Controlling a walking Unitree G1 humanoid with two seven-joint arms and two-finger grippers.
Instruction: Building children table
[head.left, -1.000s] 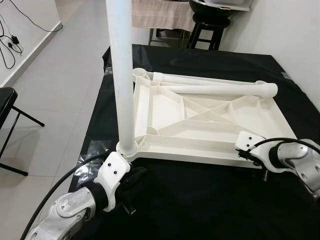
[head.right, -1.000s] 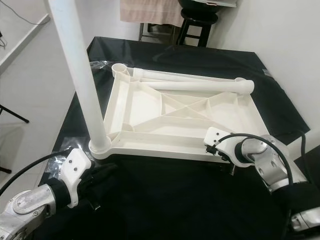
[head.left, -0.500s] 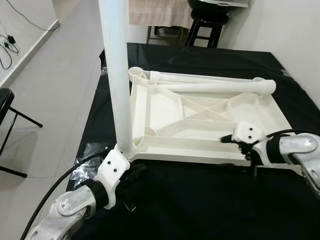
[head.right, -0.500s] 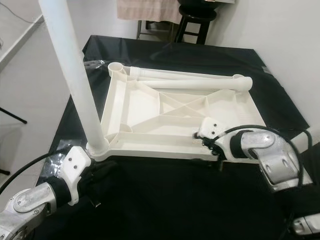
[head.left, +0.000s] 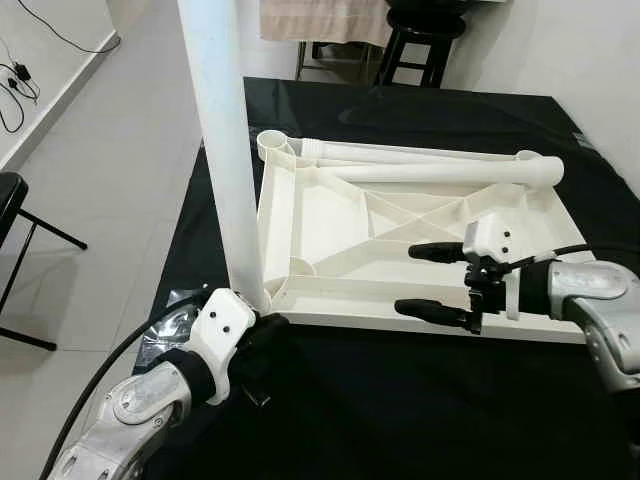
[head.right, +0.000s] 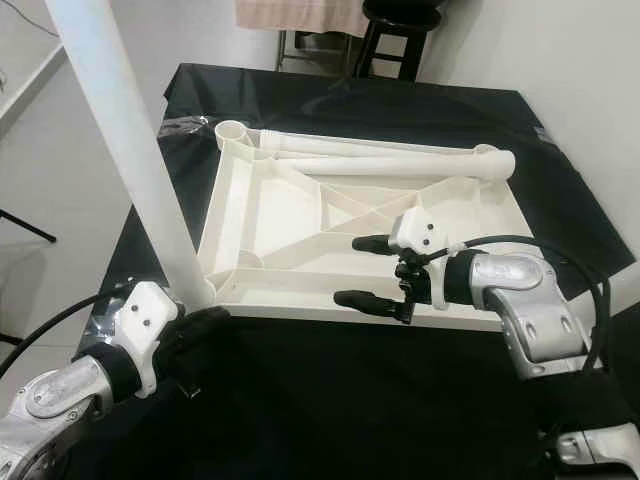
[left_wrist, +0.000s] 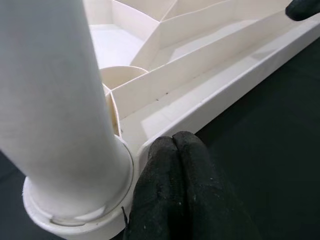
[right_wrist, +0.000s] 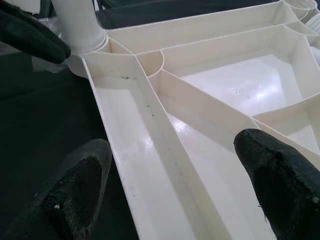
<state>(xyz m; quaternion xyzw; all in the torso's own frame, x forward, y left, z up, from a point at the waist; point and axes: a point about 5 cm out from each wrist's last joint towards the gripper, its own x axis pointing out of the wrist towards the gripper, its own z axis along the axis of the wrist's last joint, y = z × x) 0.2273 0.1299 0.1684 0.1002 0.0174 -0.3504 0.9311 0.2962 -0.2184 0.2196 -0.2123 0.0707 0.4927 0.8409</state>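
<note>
The white plastic tabletop (head.left: 345, 298) lies upside down on a black-covered table, ribs facing up. One white leg (head.left: 225, 150) stands upright in its near-left corner socket. Two loose legs (head.left: 440, 173) lie across its far side. My left gripper (head.left: 262, 340) is shut with nothing between its fingers. Its fingertips (left_wrist: 175, 146) press against that corner, right beside the leg's base (left_wrist: 75, 200). My right gripper (head.left: 420, 280) is open and straddles the tabletop's near rim (right_wrist: 150, 125), one finger over the ribs and one outside over the black cover.
A dark stool (head.left: 420, 40) stands past the table's far edge. A black folding chair (head.left: 15, 230) and cables (head.left: 15, 90) are on the floor to the left. Crinkled clear plastic (head.left: 170, 325) lies at the table's near-left edge. A wall runs close on the right.
My right gripper has swung left along the near rim and opened, its fingers now pointing left across the rim. The left gripper stays at the corner. The camera has shifted slightly.
</note>
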